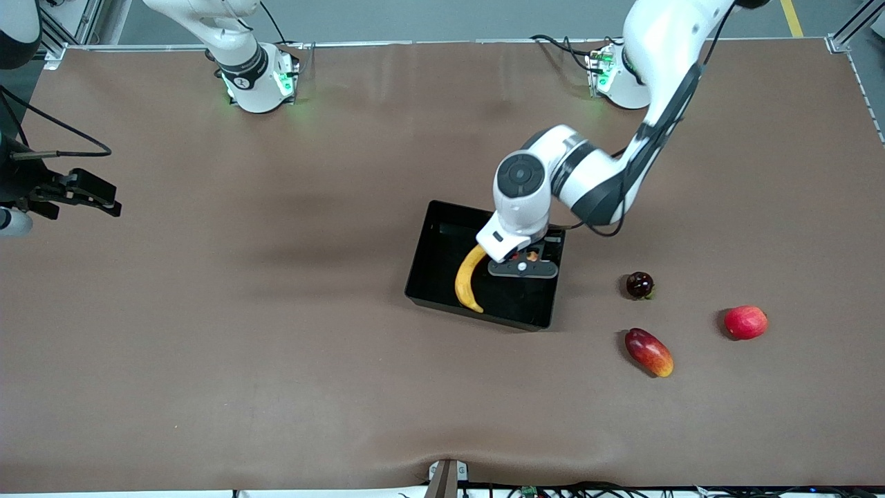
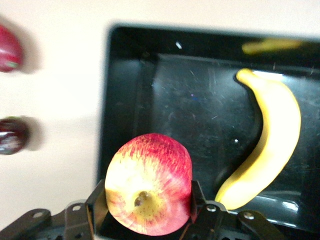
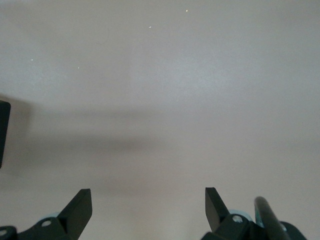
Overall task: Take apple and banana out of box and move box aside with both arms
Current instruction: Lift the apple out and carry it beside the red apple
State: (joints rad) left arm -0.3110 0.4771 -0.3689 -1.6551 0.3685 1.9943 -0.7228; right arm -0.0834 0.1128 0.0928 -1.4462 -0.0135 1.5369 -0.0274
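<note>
The black tray sits mid-table with the yellow banana lying in it. My left gripper is low over the tray's inside, at the end toward the left arm, shut on a red-yellow apple. The banana and tray floor also show in the left wrist view. On the table toward the left arm's end lie the maroon fruit, the mango and a second red apple. My right gripper is open and empty over bare table at the right arm's end, its fingers wide apart.
The brown table mat stretches around the tray. The maroon fruit and the mango lie just outside the tray wall in the left wrist view. Cables run along the table's edge nearest the front camera.
</note>
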